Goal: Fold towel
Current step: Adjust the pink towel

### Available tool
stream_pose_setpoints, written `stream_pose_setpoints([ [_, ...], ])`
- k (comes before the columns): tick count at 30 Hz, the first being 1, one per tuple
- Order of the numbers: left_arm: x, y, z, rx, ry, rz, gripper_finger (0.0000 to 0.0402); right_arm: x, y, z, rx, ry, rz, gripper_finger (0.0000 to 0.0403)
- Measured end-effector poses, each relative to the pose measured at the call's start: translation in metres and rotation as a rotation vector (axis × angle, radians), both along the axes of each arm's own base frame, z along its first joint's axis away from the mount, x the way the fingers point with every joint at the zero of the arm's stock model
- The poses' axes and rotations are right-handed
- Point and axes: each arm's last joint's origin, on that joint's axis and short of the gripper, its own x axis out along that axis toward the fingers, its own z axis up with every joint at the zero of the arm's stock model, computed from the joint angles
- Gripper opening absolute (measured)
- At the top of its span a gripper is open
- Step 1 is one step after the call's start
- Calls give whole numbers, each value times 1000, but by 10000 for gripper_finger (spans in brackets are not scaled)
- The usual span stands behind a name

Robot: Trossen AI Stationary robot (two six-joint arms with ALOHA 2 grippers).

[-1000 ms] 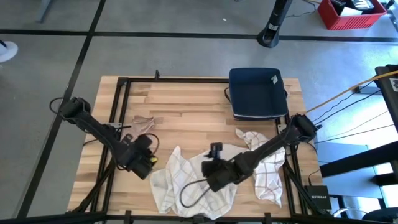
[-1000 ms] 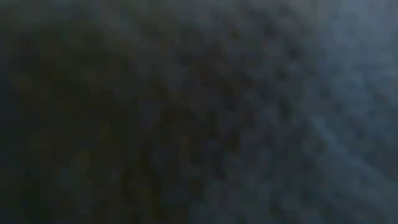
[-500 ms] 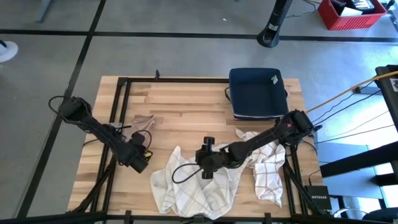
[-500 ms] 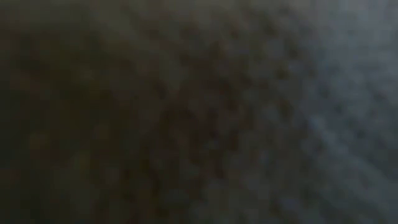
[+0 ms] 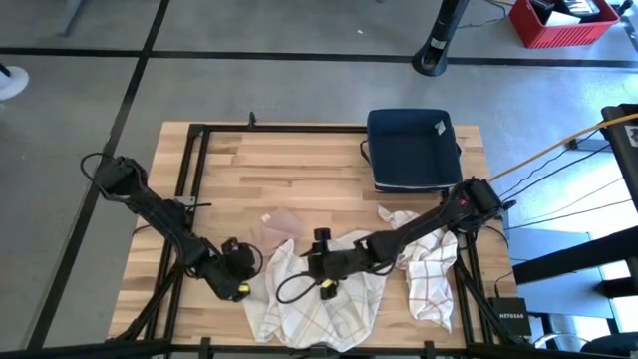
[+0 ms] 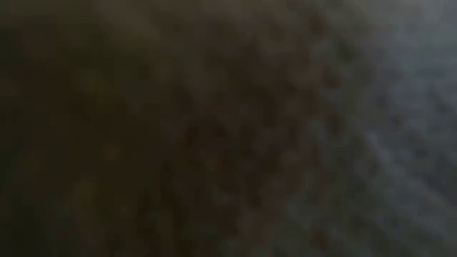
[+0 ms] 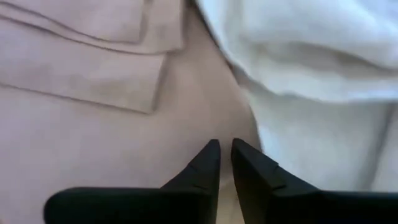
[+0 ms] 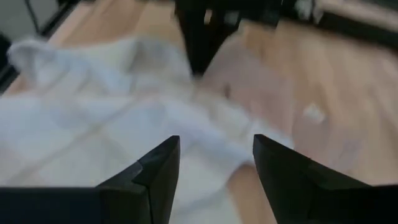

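Observation:
A crumpled white checked towel [image 5: 299, 304] lies near the table's near edge and also shows in the right wrist view [image 8: 81, 124]. My right gripper [image 5: 321, 267] [image 8: 214, 168] hovers open over its far part. My left gripper [image 5: 239, 279] [image 7: 225, 149] is low beside the towel's left edge [image 7: 298, 143], its fingers shut over the pinkish cloth's edge. A small pinkish cloth [image 5: 279, 223] [image 7: 93, 68] lies flat on the wood just beyond the towel. The low view is dark and shows nothing.
A white cloth with red checks [image 5: 429, 274] lies crumpled at the right, under my right arm. A dark blue square thing [image 5: 413, 150] sits at the far right. A black frame [image 5: 194, 179] runs along the table's left and far sides. Bare wood [image 5: 299, 165] lies at the far middle.
My right gripper has moved toward the table's left across the towel. My left gripper has moved toward the near edge and the right, up to the towel's left edge. The pinkish cloth now lies farther right and nearer the towel, and flatter than before.

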Motion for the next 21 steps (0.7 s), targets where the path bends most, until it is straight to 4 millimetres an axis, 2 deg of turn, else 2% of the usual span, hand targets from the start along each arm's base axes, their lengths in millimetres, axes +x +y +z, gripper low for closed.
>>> stream_pose_setpoints([
  [4, -2, 9, -2, 52, -4, 137, 24, 19, -9, -13, -22, -93, -17, 207],
  [9, -9, 23, -7, 85, 48, 303, 17, 45, -39, -27, -6, -143, -106, 207],
  [14, -13, 27, -11, 90, 44, 333, 17, 75, -65, -35, 42, -48, -148, 207],
  [18, -18, 38, -15, 106, 23, 486, 17, 95, -76, -37, 91, 47, -190, 207],
  [21, -20, 44, -18, 107, 12, 565, 17, 110, -78, -37, 135, 34, -219, 207],
])
